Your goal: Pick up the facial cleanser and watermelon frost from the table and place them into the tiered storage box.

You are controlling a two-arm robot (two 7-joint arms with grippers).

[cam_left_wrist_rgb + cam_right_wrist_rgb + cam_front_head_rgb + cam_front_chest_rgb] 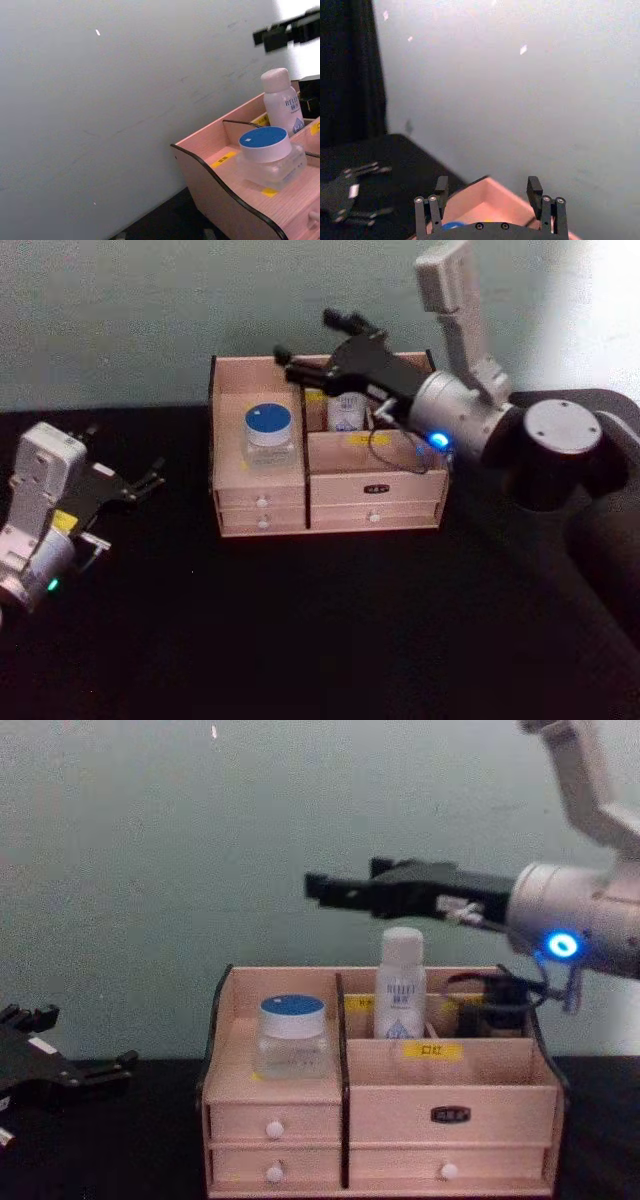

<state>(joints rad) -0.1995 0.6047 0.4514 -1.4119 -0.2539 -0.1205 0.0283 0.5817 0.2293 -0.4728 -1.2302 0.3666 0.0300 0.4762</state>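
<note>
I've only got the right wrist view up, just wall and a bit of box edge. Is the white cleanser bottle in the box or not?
Observer: Yes. The facial cleanser stands upright in a rear compartment of the tiered storage box, just right of the centre divider.
Operator: And the blue-lidded jar?
Observer: The watermelon frost sits in the left compartment, lid up.
Operator: Where are the tools?
Observer: The right tool is open and hangs above the bottle without touching it. The left tool is open over the table, off to the box's left.
</note>
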